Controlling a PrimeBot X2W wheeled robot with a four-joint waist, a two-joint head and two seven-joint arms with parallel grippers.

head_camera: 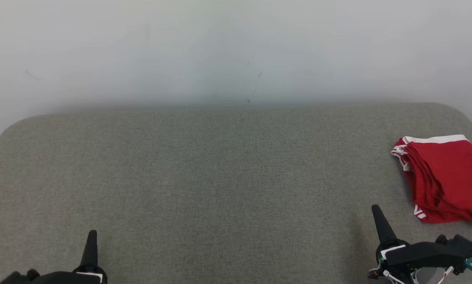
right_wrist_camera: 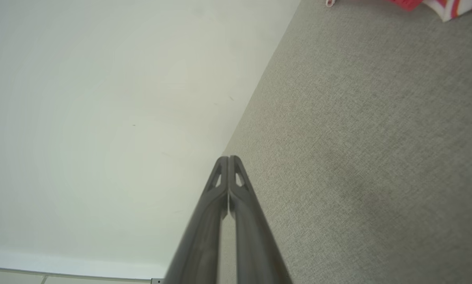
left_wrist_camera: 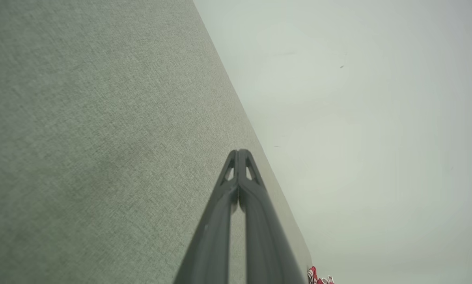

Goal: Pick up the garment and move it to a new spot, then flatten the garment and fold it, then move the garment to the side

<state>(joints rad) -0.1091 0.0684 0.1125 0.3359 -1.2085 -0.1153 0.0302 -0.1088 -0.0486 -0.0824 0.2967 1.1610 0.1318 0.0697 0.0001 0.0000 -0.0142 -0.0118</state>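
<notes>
— Where is the garment now?
— The red garment (head_camera: 448, 177), trimmed in white, lies in stacked layers at the far right of the grey upholstered surface (head_camera: 220, 177), and the head view's right border cuts part of it off. My right gripper (head_camera: 377, 213) sits near it but apart. My left gripper (head_camera: 92, 238) is well away at the lower left. Both pairs of fingers are pressed together and hold nothing.
— Which step is this?
— I judge it the last: the garment looks folded and set aside. If it needs shifting, I'd open my right fingers, come in low at its near left corner, pinch every layer at once and slide rather than lift, so the stack doesn't splay.
— Anything in the way?
— Nothing lies between us, and the pale wall (head_camera: 236, 47) stands behind the surface. The risk is the rounded right edge, where a further push could tip the layers off
</notes>
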